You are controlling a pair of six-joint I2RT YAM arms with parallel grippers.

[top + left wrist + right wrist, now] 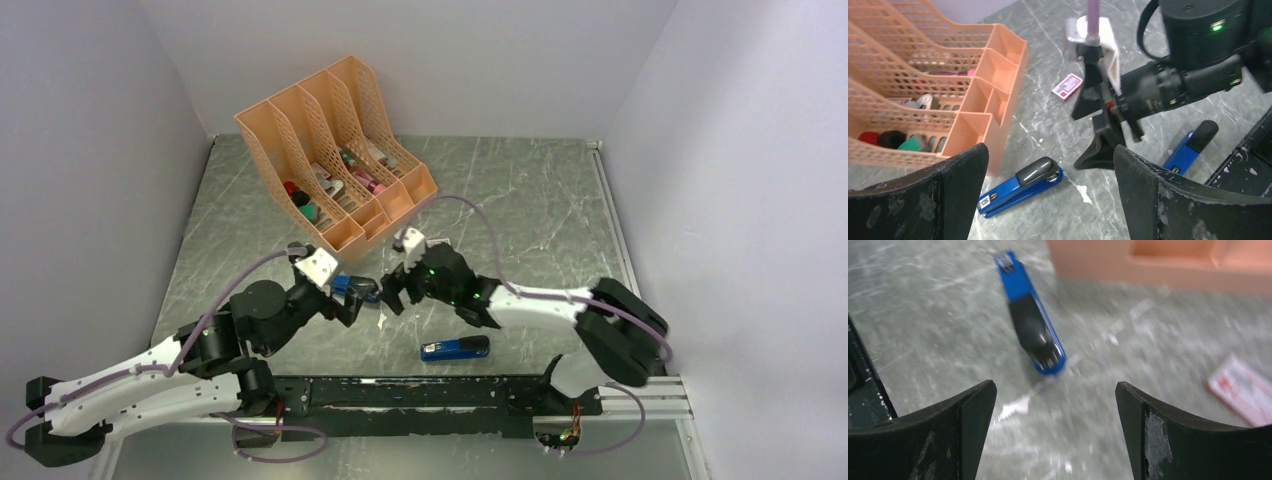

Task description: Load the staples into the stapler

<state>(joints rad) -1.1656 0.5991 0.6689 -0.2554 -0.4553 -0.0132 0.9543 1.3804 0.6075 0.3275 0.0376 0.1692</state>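
Left gripper (1048,152) and right gripper (1055,387) both gape wide, empty. The stapler (1020,186) lies flat between them (tail label unreadable), a pale mark on the table top at its 5 o'clock.

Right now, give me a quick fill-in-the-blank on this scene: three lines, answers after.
1. ___ blue staplers are out: the far stapler between the grippers, the near stapler by the arm bases.
2. The left gripper and right gripper are both ___, holding nothing.
3. The white-and-red box lies on the ___, outside the organizer.
Missing words: two; open; table.
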